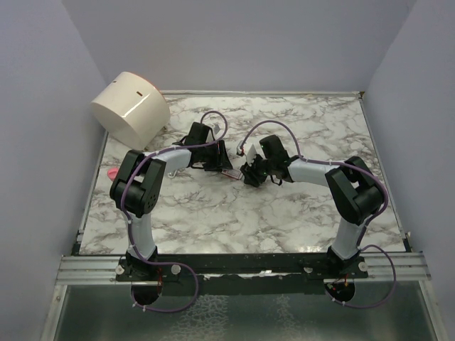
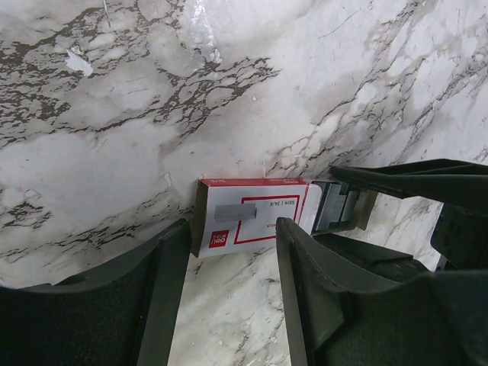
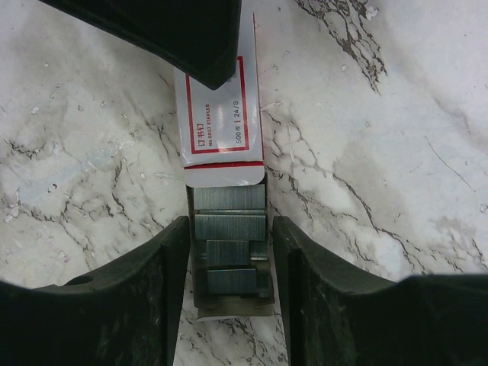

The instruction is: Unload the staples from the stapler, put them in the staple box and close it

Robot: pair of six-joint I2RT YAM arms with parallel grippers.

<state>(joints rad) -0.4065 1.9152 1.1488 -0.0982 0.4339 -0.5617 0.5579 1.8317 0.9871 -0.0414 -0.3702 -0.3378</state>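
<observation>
A white staple box with a red border (image 3: 217, 122) lies mid-table; it also shows in the left wrist view (image 2: 252, 217) and the top view (image 1: 229, 172). Its tray is slid out and holds several grey ribbed staples strips (image 3: 229, 229). My right gripper (image 3: 230, 225) is open, one finger close on each side of the tray. My left gripper (image 2: 232, 229) is open and empty, its tips at the box's other end. A small pink thing (image 1: 111, 172) at the table's left edge, half hidden by my left arm, may be the stapler.
A big cream drum (image 1: 131, 106) lies at the back left corner. A small white piece (image 1: 250, 150) shows beside my right wrist. Grey walls close in the marble table (image 1: 234, 220) on three sides.
</observation>
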